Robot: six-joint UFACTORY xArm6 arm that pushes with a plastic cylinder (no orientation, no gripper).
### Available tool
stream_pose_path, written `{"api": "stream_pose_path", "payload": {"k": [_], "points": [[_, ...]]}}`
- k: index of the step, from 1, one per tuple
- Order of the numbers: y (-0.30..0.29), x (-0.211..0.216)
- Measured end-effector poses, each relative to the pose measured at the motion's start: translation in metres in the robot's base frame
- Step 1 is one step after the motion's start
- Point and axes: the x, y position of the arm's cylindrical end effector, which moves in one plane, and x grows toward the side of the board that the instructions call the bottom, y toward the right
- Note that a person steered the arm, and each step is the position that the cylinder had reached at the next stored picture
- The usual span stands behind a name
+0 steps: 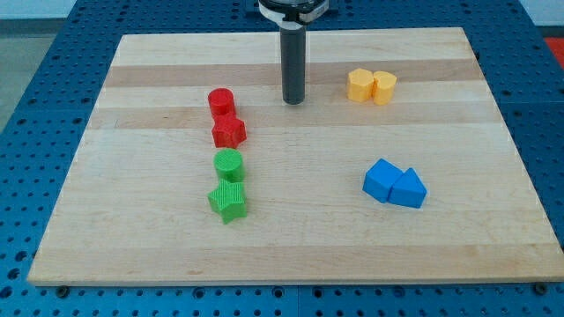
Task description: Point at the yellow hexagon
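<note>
Jaws do not apply to this arm: it ends in a plain dark rod, so nothing is grasped or released. My tip [293, 101] rests on the wooden board [159, 255] in the far half, a little left of the board's middle line, touching no block.

To the right of my tip, at about the same depth and clearly apart from it, sits the yellow pair. The yellow hexagon [359, 85] is the left one, the nearer of the two to my tip, and it touches the yellow heart-shaped block on its right.

To the left of my tip stands the red cylinder [220, 101], with the red star-shaped block [229, 131] touching it on the near side. Nearer again, with a small gap from the red pair, the green cylinder [228, 164] sits just beyond the green star-shaped block [228, 202]; these two look to be touching or nearly so.

On the right side of the board, in the nearer half, the blue cube [382, 180] and the blue triangular block [409, 188] lie pressed together, well apart from my tip and from the yellow pair.

A blue perforated table [35, 132] surrounds the board.
</note>
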Motion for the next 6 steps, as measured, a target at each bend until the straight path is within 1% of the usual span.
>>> {"api": "stream_pose_path", "payload": {"k": [1, 2, 3, 4, 5, 6], "points": [[0.009, 0.038], [0.009, 0.015], [0.009, -0.030], [0.013, -0.028], [0.039, -0.005], [0.053, -0.033]]}}
